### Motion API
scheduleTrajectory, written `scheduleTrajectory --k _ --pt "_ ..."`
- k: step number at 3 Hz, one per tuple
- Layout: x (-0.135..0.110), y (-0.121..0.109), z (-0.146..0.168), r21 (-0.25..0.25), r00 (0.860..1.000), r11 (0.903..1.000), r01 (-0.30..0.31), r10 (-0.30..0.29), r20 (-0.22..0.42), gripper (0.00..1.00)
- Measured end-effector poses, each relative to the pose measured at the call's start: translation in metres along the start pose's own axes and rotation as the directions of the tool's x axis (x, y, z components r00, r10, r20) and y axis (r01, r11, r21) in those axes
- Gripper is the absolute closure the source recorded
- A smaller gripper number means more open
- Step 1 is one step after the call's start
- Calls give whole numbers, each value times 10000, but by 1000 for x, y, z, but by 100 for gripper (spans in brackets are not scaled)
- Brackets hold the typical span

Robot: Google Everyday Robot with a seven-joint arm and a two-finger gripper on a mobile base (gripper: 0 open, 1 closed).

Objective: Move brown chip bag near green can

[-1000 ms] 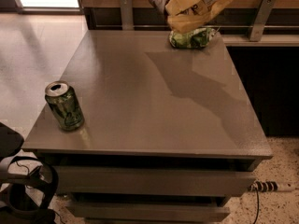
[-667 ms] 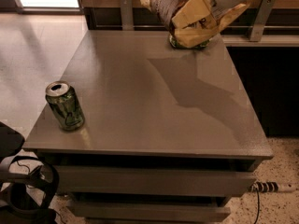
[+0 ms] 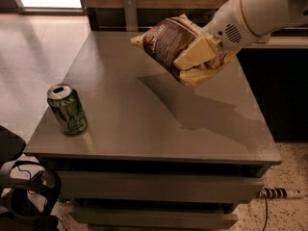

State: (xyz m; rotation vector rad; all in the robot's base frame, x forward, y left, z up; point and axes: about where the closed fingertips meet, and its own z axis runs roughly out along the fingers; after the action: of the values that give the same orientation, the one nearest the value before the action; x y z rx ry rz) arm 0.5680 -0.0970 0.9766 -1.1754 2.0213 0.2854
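Observation:
The brown chip bag point(image 3: 168, 42), dark brown with tan-yellow edges, hangs in the air above the middle-right of the grey table point(image 3: 144, 124). My gripper point(image 3: 195, 57) comes in from the upper right and is shut on the bag's right side, one pale finger point(image 3: 192, 55) lying across its front. The green can point(image 3: 67, 109), with dark swirly markings and a silver top, stands upright near the table's front left corner, well to the left of and below the bag.
The table's edges drop to the floor on the left and front. A dark counter point(image 3: 284, 81) runs along the right and back. A metal post point(image 3: 129, 11) stands behind the table. A power strip point(image 3: 279, 194) lies on the floor at the right.
The gripper has carried the bag from the table's back right edge forward and left, over the table's middle. The green snack bag at the back is no longer in view. The can has not moved.

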Motion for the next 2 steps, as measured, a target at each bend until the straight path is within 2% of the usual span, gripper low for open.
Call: scheduleTrajectory --k 1,2 --pt "1 25 19 -937 9971 9926 767 -762 86 100" --pt "-10 51 31 -1652 9851 9715 1700 -1717 39 100"
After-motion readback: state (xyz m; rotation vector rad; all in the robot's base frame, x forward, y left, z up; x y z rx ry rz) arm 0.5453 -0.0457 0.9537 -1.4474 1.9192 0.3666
